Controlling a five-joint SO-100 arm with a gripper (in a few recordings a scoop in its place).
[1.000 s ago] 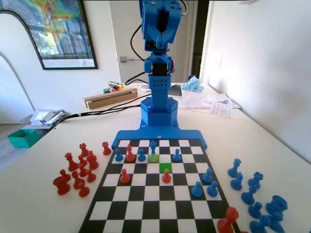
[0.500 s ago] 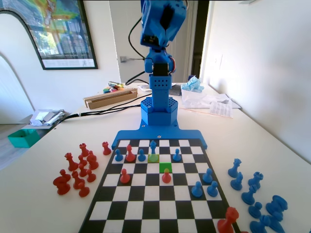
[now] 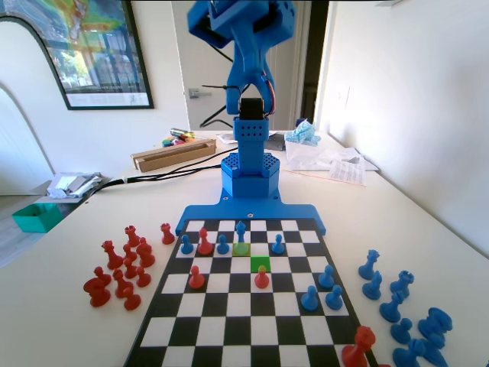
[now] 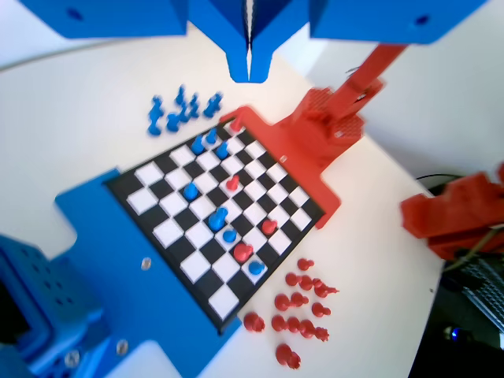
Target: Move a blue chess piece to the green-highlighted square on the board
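Wrist view blurred, hand closed, empty

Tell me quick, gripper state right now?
Gripper: shut and empty, jaws pressed together high above the board.

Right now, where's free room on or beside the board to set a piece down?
Free: the board's near rows, in front of the red pawn. Crowded: the rows by the blue chess piece, and the table beside both long edges.
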